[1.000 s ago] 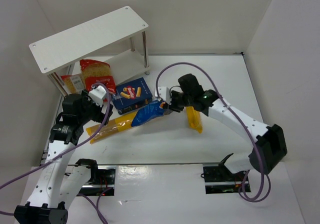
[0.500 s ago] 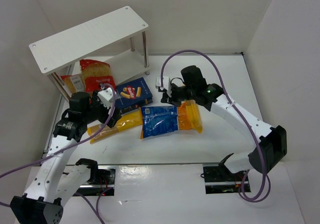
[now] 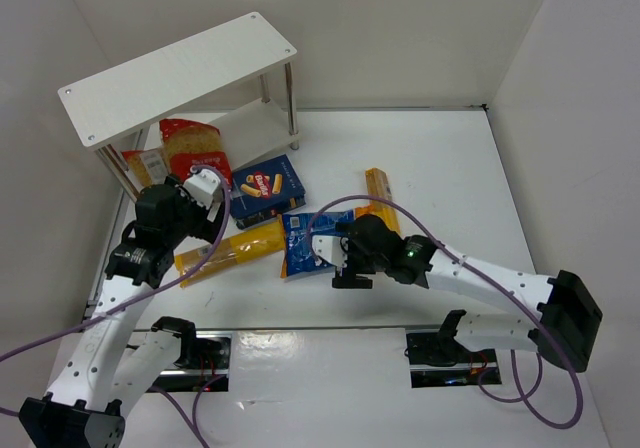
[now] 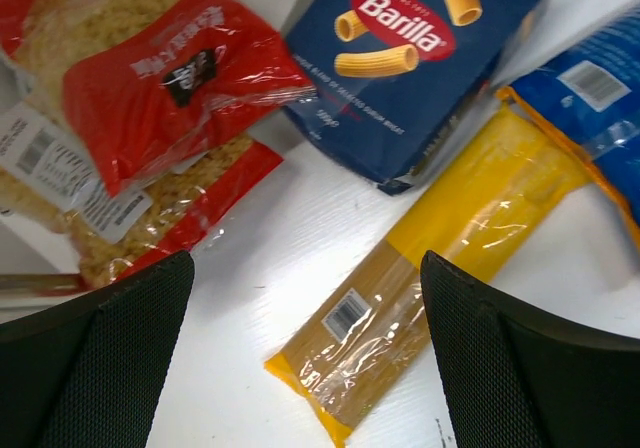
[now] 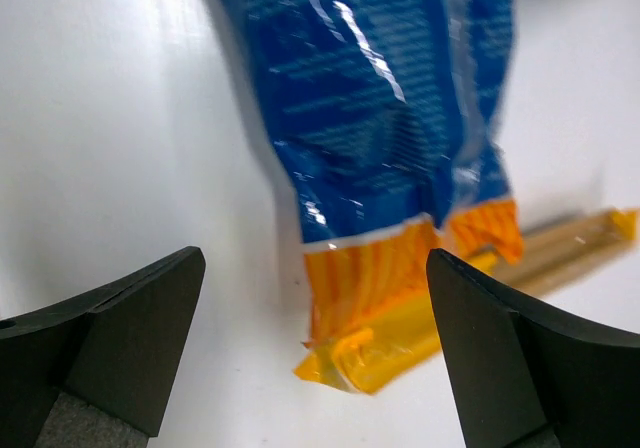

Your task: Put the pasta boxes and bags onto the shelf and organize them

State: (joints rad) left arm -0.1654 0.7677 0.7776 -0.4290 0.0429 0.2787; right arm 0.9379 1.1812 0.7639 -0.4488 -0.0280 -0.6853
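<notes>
Left tool [image 4: 305, 308] released, nothing between its fingers, hangs over long narrow yellow-orange plastic pack [image 3: 232, 251] on white surface [image 3: 450, 168]. Right tool [image 5: 315, 318] also released, above crinkly blue bag with orange end [image 3: 312, 242]. Flat dark-blue carton [image 3: 266, 185] lies near white two-tier shelf [image 3: 170, 73]. Red-and-clear pasta bag [image 3: 195, 148] sits under its top board.

The shelf [image 3: 180, 73] stands at the table's [image 3: 450, 168] 10 o'clock corner. A short-pasta bag [image 3: 195, 146] lies half under its top board, spilling out toward 5 o'clock. Just beside the bag, at its 4 o'clock, lies the Barilla box [image 3: 265, 186]. At the box's 7 o'clock a spaghetti pack [image 3: 228, 251] lies slantwise, its right end touching a flat bag [image 3: 315, 243] at the box's 5 o'clock. A second spaghetti pack [image 3: 378, 190] lies at the flat bag's 2 o'clock.
</notes>
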